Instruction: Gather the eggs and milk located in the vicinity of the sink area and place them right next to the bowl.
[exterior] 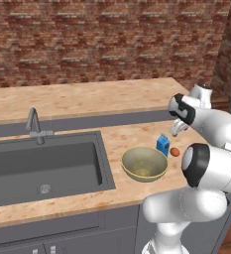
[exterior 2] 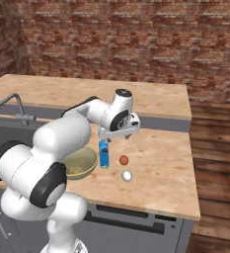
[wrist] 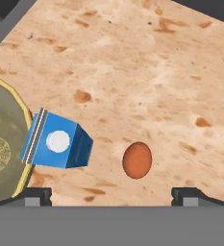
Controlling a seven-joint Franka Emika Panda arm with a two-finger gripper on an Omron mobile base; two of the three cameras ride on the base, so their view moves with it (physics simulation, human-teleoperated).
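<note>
The blue milk carton (exterior 2: 104,154) stands upright on the counter, close against the right side of the olive-yellow bowl (exterior 2: 79,163). A white egg (exterior 2: 127,175) lies a little to the right of the carton, nearer the counter's front edge. A brown egg-shaped thing (exterior 2: 124,159) lies just behind it. My gripper (exterior 2: 116,137) hangs open above the carton and the brown egg, pointing down, with nothing between its fingers. In the hand view the milk (wrist: 58,144) touches the bowl (wrist: 0,153), and the brown egg (wrist: 137,160) lies beyond my fingertips (wrist: 188,194).
The dark grey sink (exterior: 42,168) with its curved tap (exterior: 35,124) lies left of the bowl (exterior: 144,163). A raised back counter (exterior: 87,99) runs along the brick wall. The counter ends to the right of the eggs (exterior 2: 193,197).
</note>
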